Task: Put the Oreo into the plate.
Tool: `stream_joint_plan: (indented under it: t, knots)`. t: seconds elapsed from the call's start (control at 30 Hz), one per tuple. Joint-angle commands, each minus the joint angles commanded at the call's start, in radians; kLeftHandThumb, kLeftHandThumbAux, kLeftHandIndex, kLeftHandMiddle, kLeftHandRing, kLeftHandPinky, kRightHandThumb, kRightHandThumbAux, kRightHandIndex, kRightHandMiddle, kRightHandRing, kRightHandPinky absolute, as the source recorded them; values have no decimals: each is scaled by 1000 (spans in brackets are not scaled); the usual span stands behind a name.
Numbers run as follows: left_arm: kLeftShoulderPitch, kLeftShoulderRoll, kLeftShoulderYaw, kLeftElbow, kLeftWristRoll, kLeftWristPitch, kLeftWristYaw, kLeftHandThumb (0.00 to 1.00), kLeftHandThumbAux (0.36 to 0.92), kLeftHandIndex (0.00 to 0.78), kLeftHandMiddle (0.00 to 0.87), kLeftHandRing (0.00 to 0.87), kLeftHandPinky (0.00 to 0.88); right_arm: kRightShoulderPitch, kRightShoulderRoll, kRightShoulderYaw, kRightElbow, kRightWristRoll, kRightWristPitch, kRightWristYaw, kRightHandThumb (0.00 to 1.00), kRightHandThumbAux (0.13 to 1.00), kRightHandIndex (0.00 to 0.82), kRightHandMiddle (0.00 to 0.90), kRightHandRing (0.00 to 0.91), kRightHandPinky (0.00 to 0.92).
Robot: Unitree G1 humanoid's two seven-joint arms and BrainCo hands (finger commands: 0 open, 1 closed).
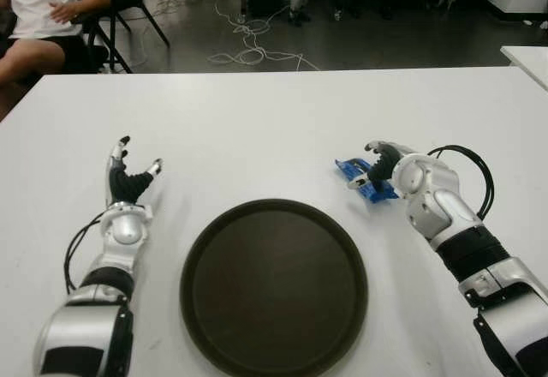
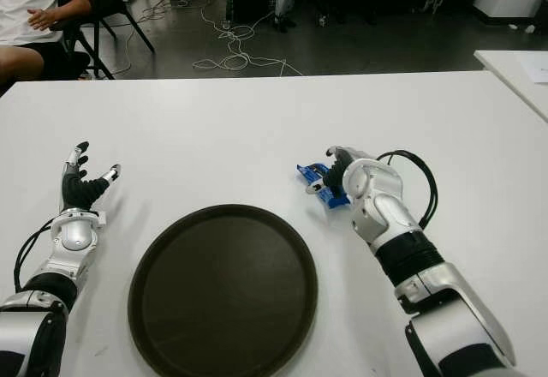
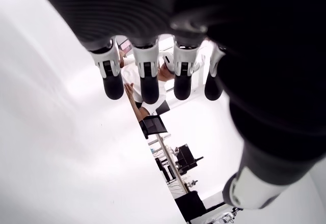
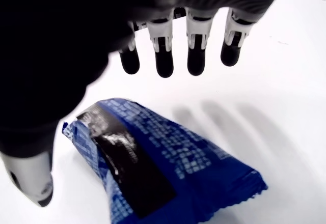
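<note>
The Oreo pack [image 1: 361, 181] is a blue wrapper with a dark print, lying flat on the white table [image 1: 257, 111] just right of the plate's far edge. My right hand [image 1: 378, 164] hovers over the pack, with its fingers [image 4: 164, 56] stretched out past it and its thumb [image 4: 30, 180] beside the wrapper [image 4: 168, 168]. Nothing is gripped. The round dark brown plate [image 1: 274, 296] sits at the near middle of the table with nothing in it. My left hand [image 1: 128, 173] shows left of the plate, fingers [image 3: 147, 79] spread and holding nothing.
A person [image 1: 38, 4] in a white shirt sits on a chair beyond the table's far left corner. Cables [image 1: 248, 47] trail over the dark floor behind. The corner of a second white table [image 1: 527, 56] shows at the far right.
</note>
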Motion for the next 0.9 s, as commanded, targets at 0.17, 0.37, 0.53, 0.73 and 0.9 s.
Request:
stream_joint_plan:
  t: [0.17, 0.37, 0.53, 0.73, 0.9]
  knots:
    - [1, 0, 1, 0, 2, -3, 5, 0, 755, 66, 108, 81, 51, 8, -7, -2, 4, 6, -22, -11, 0, 632, 91, 118, 67, 0]
    - [2, 1, -1, -3, 5, -3, 7, 0, 765, 63, 102, 75, 45, 8, -11, 3, 14, 3, -32, -14, 0, 632, 92, 118, 65, 0]
    - [2, 2, -2, -2, 5, -1, 3, 0, 762, 64, 99, 73, 46, 7, -9, 4, 18, 1, -31, -18, 0, 631, 95, 117, 65, 0]
    - [3, 4, -5, -2, 9, -2, 3, 0, 748, 58, 90, 64, 41, 6, -5, -3, 19, 12, -25, -10, 0, 639, 107, 121, 64, 0]
    - [4, 6, -8, -3, 11, -5, 3, 0, 756, 59, 87, 58, 37, 7, -3, -5, 19, 21, -27, -13, 0, 638, 94, 117, 63, 0]
